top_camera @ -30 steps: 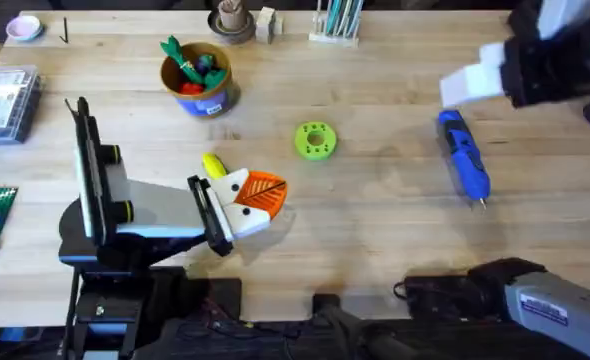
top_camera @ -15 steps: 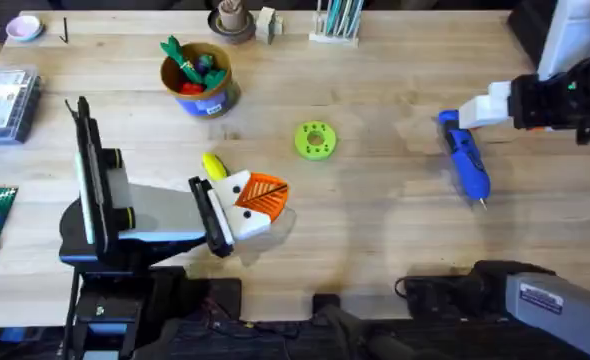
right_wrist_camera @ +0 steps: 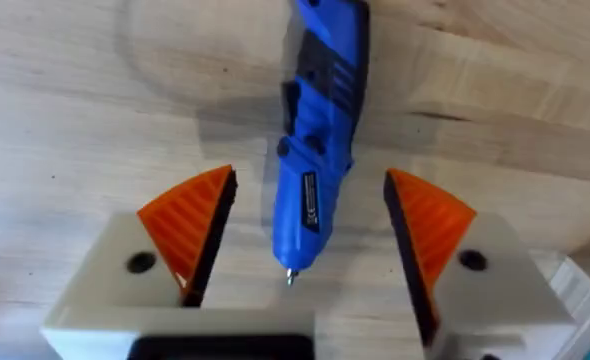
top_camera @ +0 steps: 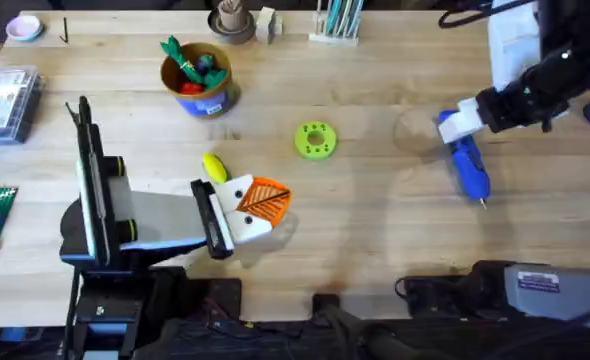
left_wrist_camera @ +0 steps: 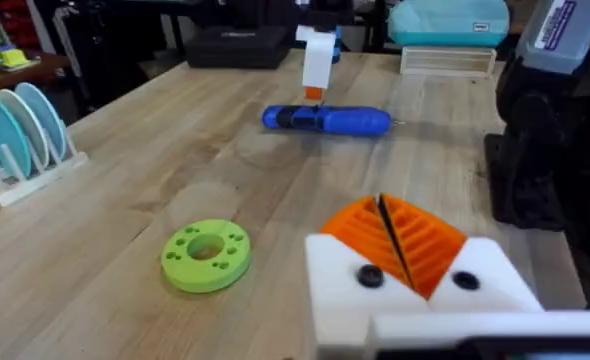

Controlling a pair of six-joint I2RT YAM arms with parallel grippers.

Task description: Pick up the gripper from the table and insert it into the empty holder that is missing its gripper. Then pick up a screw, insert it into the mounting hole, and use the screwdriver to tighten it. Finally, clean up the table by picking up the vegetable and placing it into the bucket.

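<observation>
The right gripper [right_wrist_camera: 295, 245] hung spread over the screwdriver [top_camera: 464, 158] near the desk's right edge, gripping nothing. The left gripper [left_wrist_camera: 407, 250] (both orange tips fitted) sat clenched; the vegetable [top_camera: 214, 166] lay beside it, not yet in the bucket [top_camera: 199, 78].

Wooden table [top_camera: 375, 240] (screwdriver [top_camera: 465, 160], green disc [top_camera: 315, 141])

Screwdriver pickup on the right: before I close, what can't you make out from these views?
- Screwdriver: its far end is cut off by the right wrist view's edge; overhead, the right pincer covers its top.
- Contact: the open pads straddle the handle, but how far above the table they sit can't be judged.
- Left pincer: pads pressed shut; the screw seating is too small to tell.
</observation>
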